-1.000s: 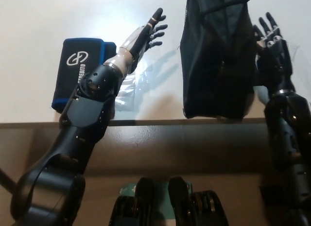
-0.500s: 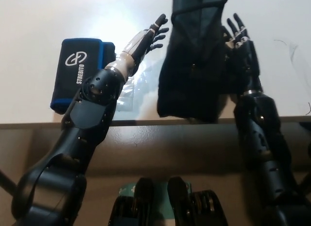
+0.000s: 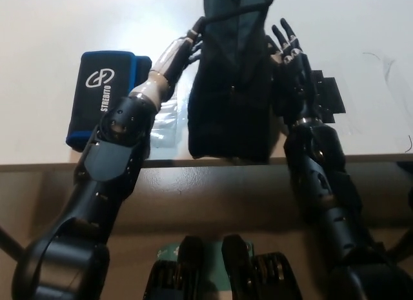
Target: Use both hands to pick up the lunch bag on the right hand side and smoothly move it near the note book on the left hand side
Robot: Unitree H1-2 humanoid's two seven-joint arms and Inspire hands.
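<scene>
The dark lunch bag [image 3: 229, 87] stands upright in the middle of the head view, its top cut off by the picture's upper edge. My right hand [image 3: 288, 48] lies flat against the bag's right side, fingers stretched upward. My left hand [image 3: 192, 45] touches the bag's left side and is mostly in view. The bag is squeezed between the two hands. The notebook [image 3: 103, 97], black with a blue border and a white logo, lies on the white table [image 3: 45, 29] at the left, a short gap away from the bag.
A crumpled clear plastic sheet [image 3: 166, 122] lies between notebook and bag. A flat black notched piece [image 3: 328, 93] lies right of my right forearm. A thin dark wire [image 3: 381, 58] is at the far right. The table's front edge [image 3: 39, 163] runs across just below the bag.
The bag and my right hand have moved left toward the notebook. My left hand, apart from the bag before, now touches its left side. The black notched piece has come into view.
</scene>
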